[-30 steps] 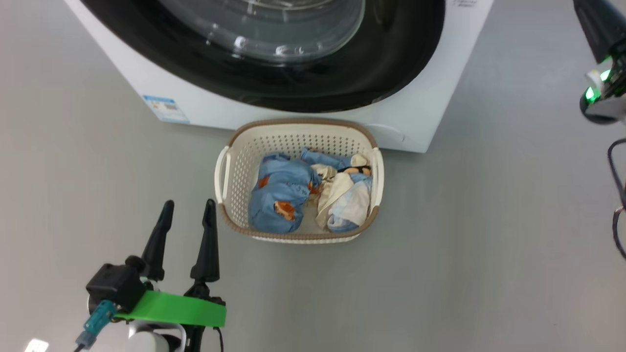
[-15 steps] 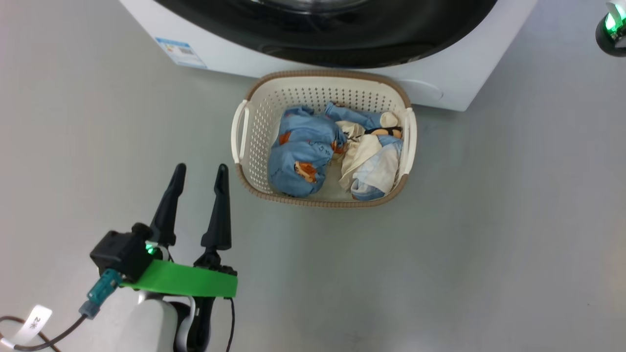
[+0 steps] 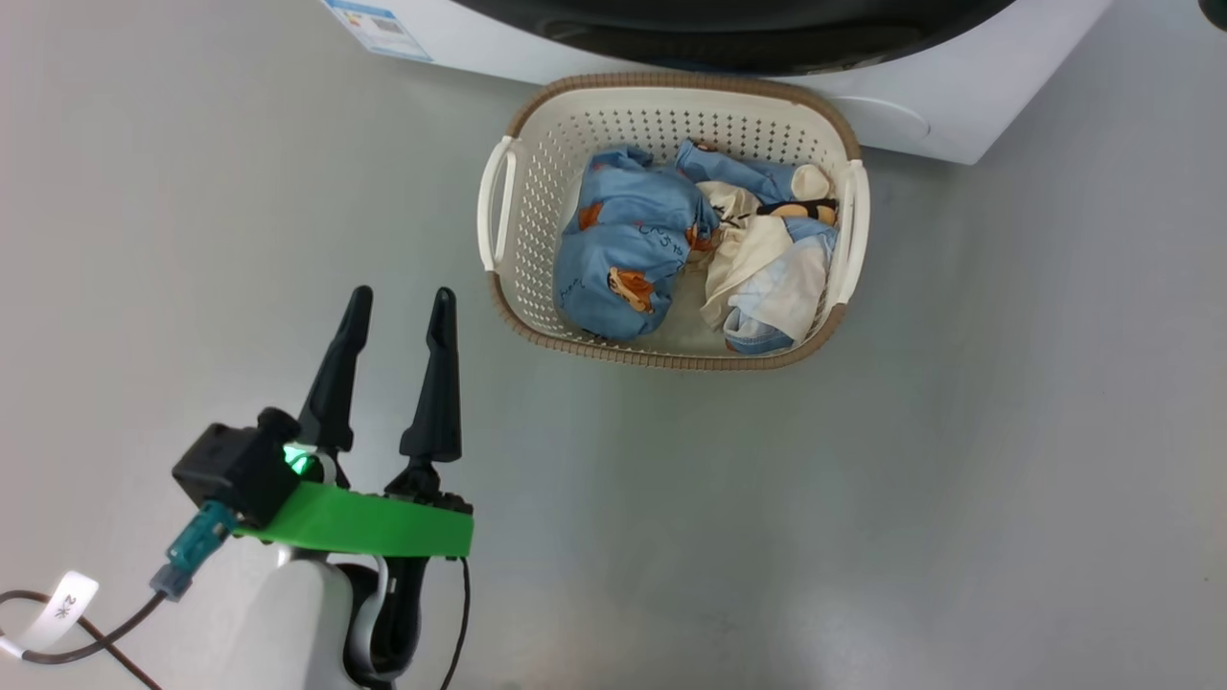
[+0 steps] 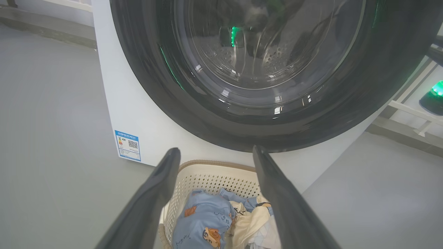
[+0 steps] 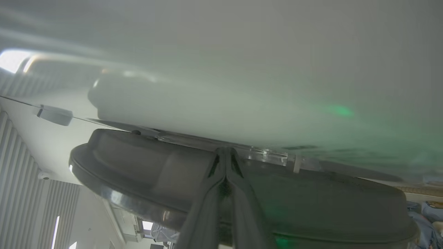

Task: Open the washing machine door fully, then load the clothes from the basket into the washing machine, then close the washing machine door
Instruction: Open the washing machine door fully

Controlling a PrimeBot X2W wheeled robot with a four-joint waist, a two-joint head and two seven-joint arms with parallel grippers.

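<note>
1. Now, my left claw (image 3: 403, 292) stands wide open with nothing between its two dark fingers. It hangs above the grey floor (image 3: 863, 498), near the left handle of the basket (image 3: 537, 192) but apart from it.
2. Through the left wrist camera, the same claw (image 4: 215, 149) points toward the washing machine door (image 4: 270, 69), and the basket (image 4: 207, 180) shows low between the fingers.
3. My right claw (image 5: 225, 149) is fully closed, the two fingers pressed together, and I see nothing gripped in it. Its tips lie at the gap between the dark rim of the door (image 5: 311, 200) and the white front of the washing machine (image 5: 242, 86). That picture is blurred, so I cannot tell if the tips touch.
4. The door looks slightly ajar. The steel drum is visible through its glass.
5. The basket sits on the floor just in front of the machine (image 3: 959, 105), under the black door (image 3: 729, 29).
6. The clothes (image 3: 633, 249) are all inside the basket: a light blue bundle with orange prints on the left, cream and pale cloth on the right. They show also from the left wrist (image 4: 200, 221).
7. A small blue label (image 3: 374, 24) is stuck low on the machine front, on its left corner.
</note>
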